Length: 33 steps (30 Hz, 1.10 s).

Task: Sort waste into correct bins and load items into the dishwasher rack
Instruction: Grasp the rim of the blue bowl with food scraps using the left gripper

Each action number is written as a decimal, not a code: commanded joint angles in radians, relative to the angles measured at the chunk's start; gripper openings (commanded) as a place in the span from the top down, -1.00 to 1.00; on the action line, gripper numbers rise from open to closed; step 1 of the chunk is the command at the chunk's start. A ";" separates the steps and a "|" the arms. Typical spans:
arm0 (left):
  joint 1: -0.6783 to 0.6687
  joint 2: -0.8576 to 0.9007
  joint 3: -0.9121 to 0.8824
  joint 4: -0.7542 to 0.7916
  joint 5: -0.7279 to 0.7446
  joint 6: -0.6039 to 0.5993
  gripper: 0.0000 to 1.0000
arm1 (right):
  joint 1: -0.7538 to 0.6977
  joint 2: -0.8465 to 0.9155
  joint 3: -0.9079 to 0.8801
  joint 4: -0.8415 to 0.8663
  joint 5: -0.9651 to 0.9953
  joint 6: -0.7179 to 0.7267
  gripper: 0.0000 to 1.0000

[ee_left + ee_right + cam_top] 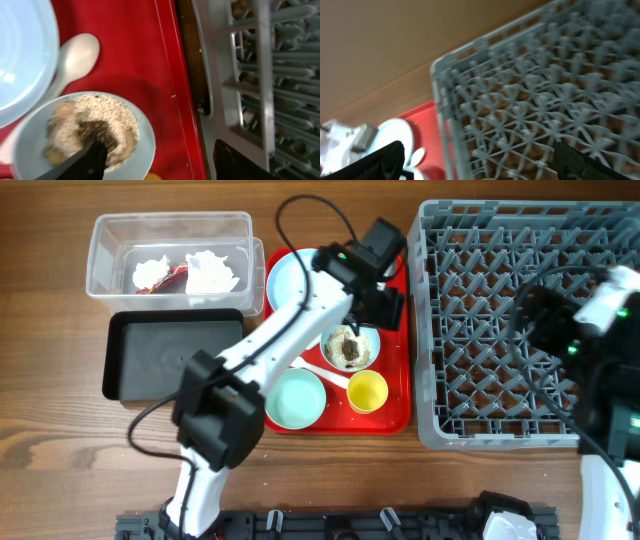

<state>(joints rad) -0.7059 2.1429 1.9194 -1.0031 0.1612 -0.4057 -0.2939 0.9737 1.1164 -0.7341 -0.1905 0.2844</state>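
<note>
Your left gripper (160,161) is spread wide, one finger (86,162) well above the food scraps (95,117) in the pale blue bowl (148,145) on the red tray (130,50). Far left, napkins (210,274) lie in the clear bin (100,250). On the right, your right gripper (480,165), jaws released, hangs over the rack (530,110).

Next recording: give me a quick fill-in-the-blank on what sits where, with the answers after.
The napkins lie in the tub that is ____, not black.
The small cup on the red tray is ____.
The mint-green bowl is ____, unlike the pale blue bowl of food scraps.
Missing words: clear, yellow, empty.
</note>
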 commanded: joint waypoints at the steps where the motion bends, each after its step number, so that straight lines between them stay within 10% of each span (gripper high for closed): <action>1: -0.048 0.055 -0.009 0.024 -0.090 -0.110 -0.31 | -0.069 0.008 0.022 -0.035 -0.051 -0.022 -0.93; 9: -0.112 0.115 -0.009 0.020 -0.325 -0.263 -0.02 | -0.076 0.022 0.022 -0.060 -0.050 -0.050 -0.93; 30: -0.117 0.208 -0.010 0.044 -0.327 -0.291 0.50 | -0.076 0.022 0.022 -0.086 -0.050 -0.075 -0.93; 33: -0.117 0.208 -0.010 0.042 -0.327 -0.291 0.82 | -0.076 0.022 0.022 -0.086 -0.050 -0.075 -0.93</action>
<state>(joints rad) -0.8173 2.3272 1.9194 -0.9600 -0.1463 -0.6880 -0.3656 0.9951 1.1194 -0.8162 -0.2279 0.2295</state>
